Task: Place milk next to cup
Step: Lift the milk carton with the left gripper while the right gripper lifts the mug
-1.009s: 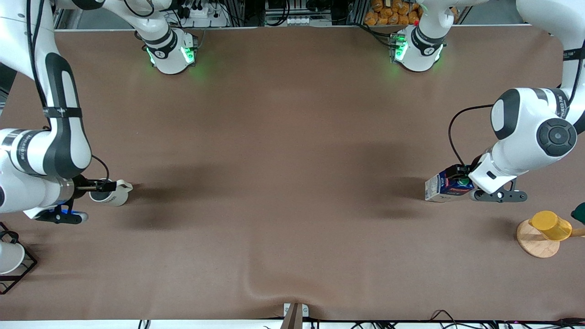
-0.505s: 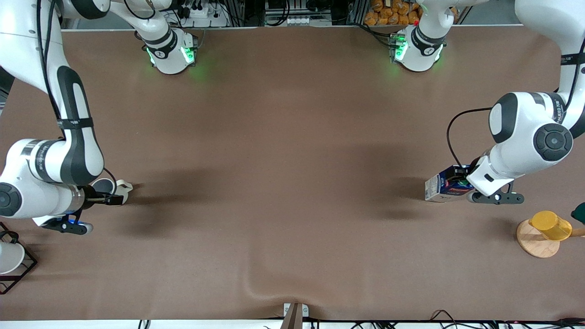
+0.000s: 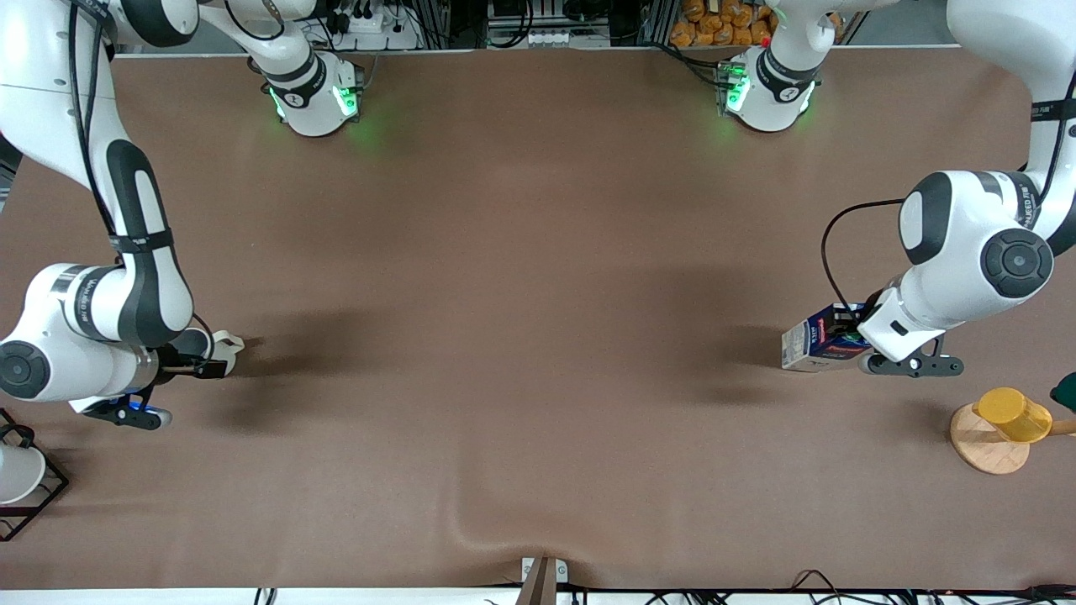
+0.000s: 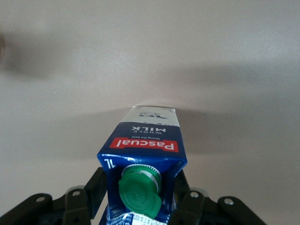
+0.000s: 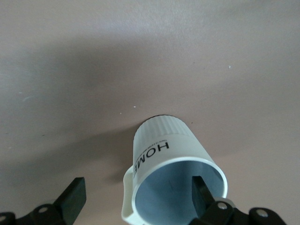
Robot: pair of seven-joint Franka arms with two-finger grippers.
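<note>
The cream-beige cup (image 3: 220, 343) stands near the right arm's end of the table, partly hidden under that arm's wrist. My right gripper (image 3: 198, 358) is open around it. In the right wrist view, the gripper (image 5: 138, 197) has one finger inside the cup (image 5: 164, 140) and the other outside, beside the handle. The dark blue milk (image 3: 811, 343) with a green cap stands near the left arm's end of the table. My left gripper (image 3: 845, 332) is shut on its top. In the left wrist view, the gripper (image 4: 143, 192) presses both sides of the milk (image 4: 145, 140).
A yellow cup (image 3: 1011, 415) leans on a round wooden base (image 3: 983, 449) nearer the front camera than the milk. A white cup in a black wire rack (image 3: 38, 496) sits at the right arm's end, nearer the camera than the cup. The table cover has a wrinkle (image 3: 471, 529).
My right arm has swung its wrist over the cup, and the gripper now sits lower around it. My left gripper with the milk has barely shifted.
</note>
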